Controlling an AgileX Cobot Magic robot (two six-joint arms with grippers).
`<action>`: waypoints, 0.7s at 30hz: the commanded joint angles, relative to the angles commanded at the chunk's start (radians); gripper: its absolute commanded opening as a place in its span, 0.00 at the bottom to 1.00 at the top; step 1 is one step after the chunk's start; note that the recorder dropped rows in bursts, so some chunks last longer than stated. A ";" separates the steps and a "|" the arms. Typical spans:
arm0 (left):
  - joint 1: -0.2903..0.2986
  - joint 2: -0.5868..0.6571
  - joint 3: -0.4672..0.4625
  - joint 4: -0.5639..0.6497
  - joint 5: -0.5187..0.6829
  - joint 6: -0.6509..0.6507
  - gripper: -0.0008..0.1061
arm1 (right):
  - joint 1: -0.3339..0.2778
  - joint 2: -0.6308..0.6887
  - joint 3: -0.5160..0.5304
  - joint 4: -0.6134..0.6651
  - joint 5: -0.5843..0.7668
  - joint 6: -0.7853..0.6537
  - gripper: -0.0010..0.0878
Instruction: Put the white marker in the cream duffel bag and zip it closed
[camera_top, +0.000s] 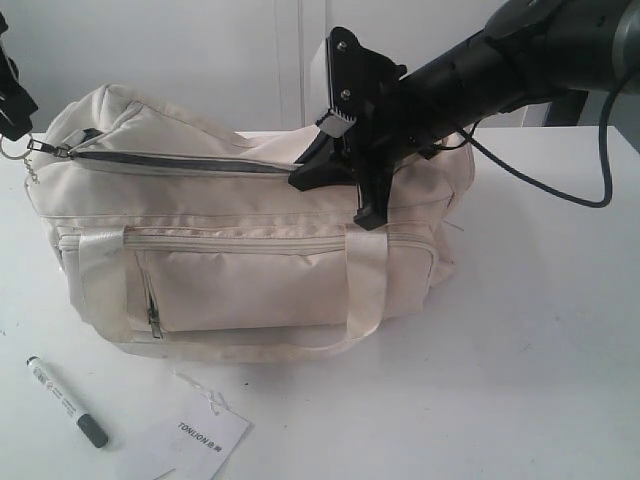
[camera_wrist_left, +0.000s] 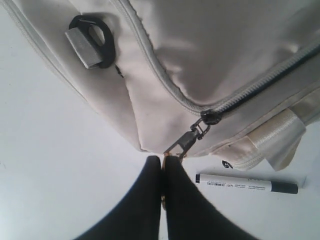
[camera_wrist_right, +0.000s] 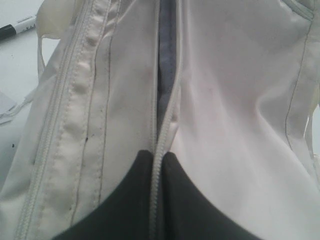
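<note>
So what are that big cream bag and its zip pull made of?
The large cream duffel bag looks like soft woven fabric, faintly shiny: it creases and shows stitched seams. The small hooked zip pull looks metal, going by its dull brassy glint.

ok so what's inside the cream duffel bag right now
Through the part-open top zip of the cream duffel bag, only dark lining shows; fabric hides the rest. The white marker lies outside, on the table.
</note>
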 joint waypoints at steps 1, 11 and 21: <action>0.008 0.000 0.000 -0.007 -0.006 0.000 0.01 | 0.000 0.000 0.000 0.000 0.000 0.000 0.01; 0.024 0.021 0.000 -0.038 -0.049 0.008 0.01 | 0.000 0.000 0.000 -0.002 0.005 0.000 0.01; 0.024 0.067 0.000 -0.048 -0.096 -0.012 0.01 | 0.000 0.000 0.000 -0.041 0.026 0.000 0.01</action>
